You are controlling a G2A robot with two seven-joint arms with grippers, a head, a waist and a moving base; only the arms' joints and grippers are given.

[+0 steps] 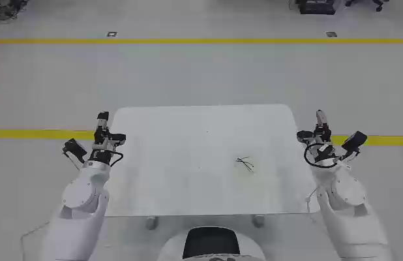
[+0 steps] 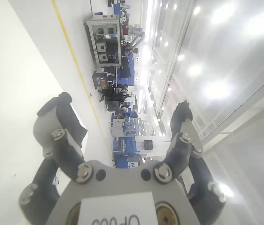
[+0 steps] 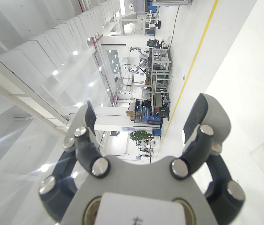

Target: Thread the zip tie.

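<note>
Bright overhead light, white ceiling lamps (image 2: 216, 90) blooming beyond left grey metal pincer (image 2: 123, 100), flare streaks at base of right pincer (image 3: 144, 100), glossy white table (image 1: 188, 163) between both glaring, shadows faint

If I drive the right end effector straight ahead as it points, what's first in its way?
Likely nothing: right end effector points along the table edge toward open floor; zip tie lies off to the side.

left wrist label (image 2: 117, 208): print cut off | right wrist label (image 3: 139, 208): same

Thin dark zip tie (image 1: 244, 163) flat on white table (image 1: 188, 130), right of centre.
</note>
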